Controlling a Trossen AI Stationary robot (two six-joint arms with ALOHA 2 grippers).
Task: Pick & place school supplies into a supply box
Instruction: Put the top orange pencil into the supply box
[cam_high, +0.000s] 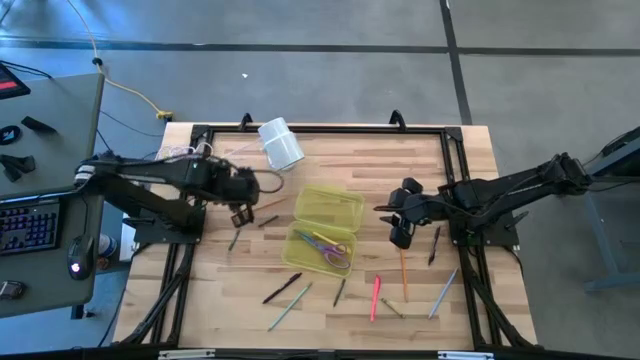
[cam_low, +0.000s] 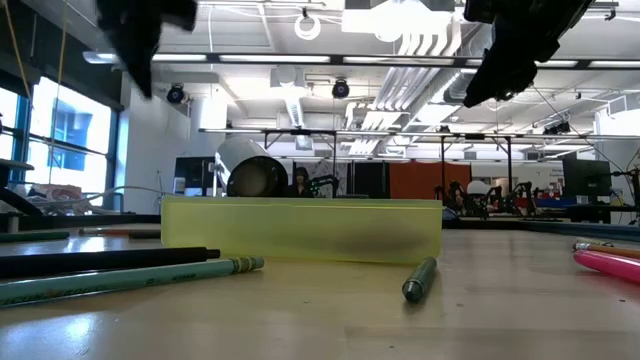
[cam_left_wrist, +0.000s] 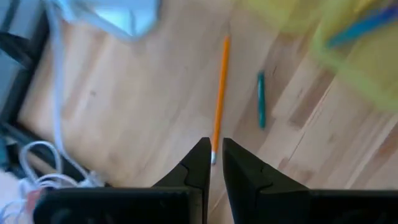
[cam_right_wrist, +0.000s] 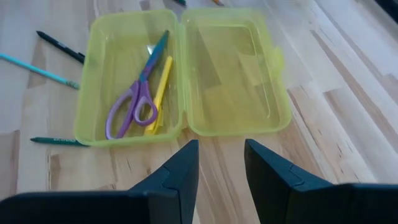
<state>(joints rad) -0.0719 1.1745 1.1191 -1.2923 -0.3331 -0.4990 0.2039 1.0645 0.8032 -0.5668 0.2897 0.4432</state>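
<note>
While the left gripper (cam_high: 240, 213) hangs over the worktop's left half with its jaws nearly clenched and nothing between them, an orange pencil (cam_left_wrist: 219, 93) and a short green pen (cam_left_wrist: 261, 99) lie just past its fingertips. Near the middle sits the supply box (cam_high: 322, 228), lid open – scissors (cam_right_wrist: 138, 99) and a yellow pencil (cam_right_wrist: 159, 93) already inside (other pens are scattered toward the front edge). Right of the box hovers the right gripper (cam_high: 400, 234), jaws released and holding nothing.
</note>
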